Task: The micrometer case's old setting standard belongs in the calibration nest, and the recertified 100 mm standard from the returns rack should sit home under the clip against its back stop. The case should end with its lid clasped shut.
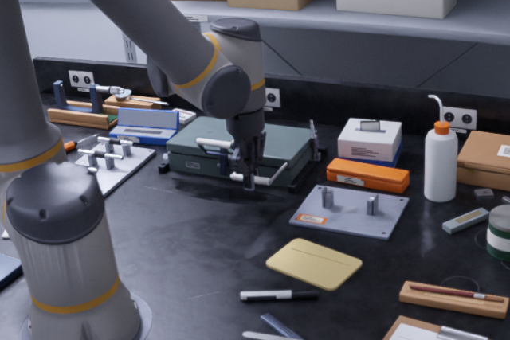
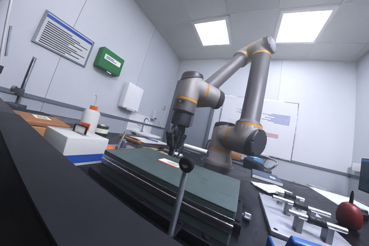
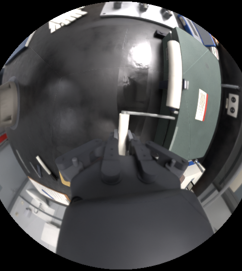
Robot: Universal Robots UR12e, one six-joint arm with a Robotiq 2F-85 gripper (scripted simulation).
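Observation:
The green micrometer case (image 1: 243,151) lies closed on the bench, and its white clasp bar (image 1: 255,179) stands swung out in front of its front edge. That clasp bar (image 3: 122,134) is held in my closed gripper (image 1: 248,178), low in front of the case. A white carry handle (image 3: 173,75) sits on the lid's front edge. The returns rack (image 1: 111,155), a grey plate with three rods on posts, lies left of the case. The calibration nest (image 1: 350,208), a grey plate with two upright blocks, lies to the right and is empty.
The robot base (image 1: 61,245) fills the left foreground. An orange box (image 1: 368,175), a white box (image 1: 370,139) and a wash bottle (image 1: 440,159) stand right of the case. A yellow pad (image 1: 314,263) and a marker (image 1: 279,295) lie nearer the front.

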